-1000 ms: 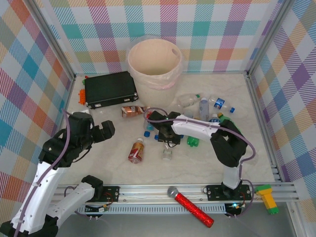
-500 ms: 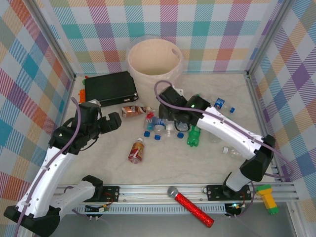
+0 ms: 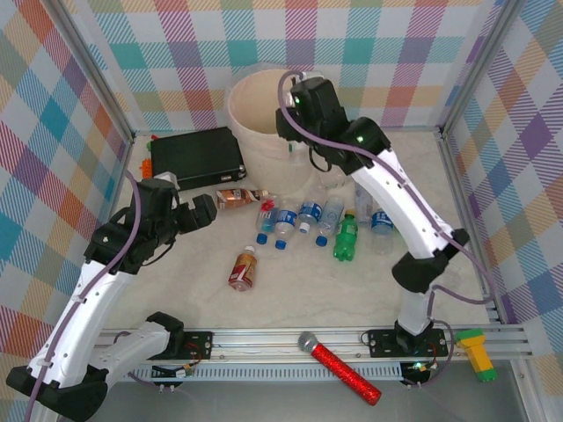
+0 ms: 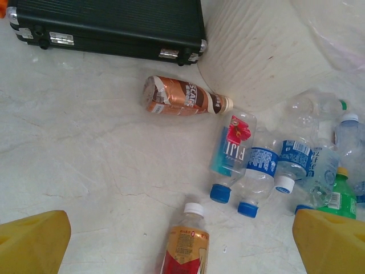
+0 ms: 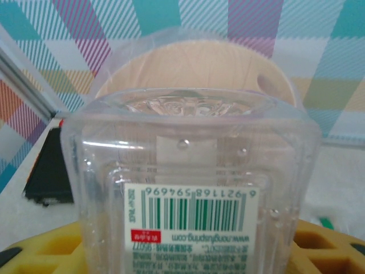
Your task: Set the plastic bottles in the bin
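- Pale marbled tabletop (image 3: pixel 176 290) runs inside plaid walls (image 3: pixel 369 53) on three sides. A metal rail (image 3: pixel 290 338) closes the near edge, and a red glittery microphone (image 3: pixel 339 362) lies just past it.
- Open surface lies front-centre and front-right, between the rail and the bottles.
- The left gripper (image 3: pixel 201 215) hangs left of centre with its jaws spread wide and nothing between them. Its wrist view shows the yellow fingertips (image 4: pixel 34 245) in the two bottom corners.
- A brown-red bottle (image 3: pixel 243 269) with a white cap lies alone in front of the others.
- A row of bottles (image 3: pixel 303 218) with blue caps lies side by side mid-table, touching, with a green bottle (image 3: pixel 346 237) near its right end. The left wrist view adds their labels.
- A brown bottle (image 4: pixel 182 98) lies in front of the black case (image 3: pixel 195 158) and the bin (image 3: pixel 264 97), near both.
- The right gripper (image 3: pixel 290 110) is up at the bin's rim. Its wrist view shows it clamped on a clear bottle (image 5: pixel 191 171), barcode facing the camera, with the bin's opening behind it.
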Robot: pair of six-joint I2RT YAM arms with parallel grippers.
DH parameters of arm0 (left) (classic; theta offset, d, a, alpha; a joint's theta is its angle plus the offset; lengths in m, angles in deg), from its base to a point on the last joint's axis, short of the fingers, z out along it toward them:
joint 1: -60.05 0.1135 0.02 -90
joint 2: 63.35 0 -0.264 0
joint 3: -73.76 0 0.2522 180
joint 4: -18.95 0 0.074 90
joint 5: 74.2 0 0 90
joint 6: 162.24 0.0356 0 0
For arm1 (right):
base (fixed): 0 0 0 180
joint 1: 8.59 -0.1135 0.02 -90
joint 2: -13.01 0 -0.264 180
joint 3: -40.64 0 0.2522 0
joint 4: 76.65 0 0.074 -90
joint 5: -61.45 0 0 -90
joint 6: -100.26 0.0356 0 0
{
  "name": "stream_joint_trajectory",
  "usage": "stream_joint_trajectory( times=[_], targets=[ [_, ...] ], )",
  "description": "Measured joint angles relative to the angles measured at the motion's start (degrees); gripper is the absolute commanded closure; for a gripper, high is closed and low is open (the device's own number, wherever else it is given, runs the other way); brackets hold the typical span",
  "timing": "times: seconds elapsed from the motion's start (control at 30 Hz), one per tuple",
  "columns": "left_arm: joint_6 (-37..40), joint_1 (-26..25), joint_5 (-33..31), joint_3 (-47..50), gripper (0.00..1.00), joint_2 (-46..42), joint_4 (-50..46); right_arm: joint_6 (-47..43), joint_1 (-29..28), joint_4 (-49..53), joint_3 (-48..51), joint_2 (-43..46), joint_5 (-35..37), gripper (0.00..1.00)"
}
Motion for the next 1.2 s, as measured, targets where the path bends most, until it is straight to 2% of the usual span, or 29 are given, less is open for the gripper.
stream_joint_trajectory(
  times=[0.17, 0.6, 0.9, 1.2],
  targets=[
    [-0.04, 0.00, -0.44, -0.07, 0.00, -1.40, -0.42, -4.66, 2.21, -4.13, -8.44, -7.76, 0.04, 0.44],
    [-2.03, 0.00, -2.95, -0.76, 0.01, -5.18, -3.37, -10.91, 6.03, -19.74, -9.79, -14.38, -1.38, 0.44],
    [-2.89, 0.00, -4.39, -0.96, 0.00, -7.54, -4.79, -11.52, 6.58, -20.87, -10.08, -20.00, -6.10, 0.44],
    [-3.30, 0.00, -5.55, -1.53, 0.00, -9.70, -6.25, -10.73, 6.58, -20.31, -10.08, -21.00, -7.78, 0.44]
  ],
)
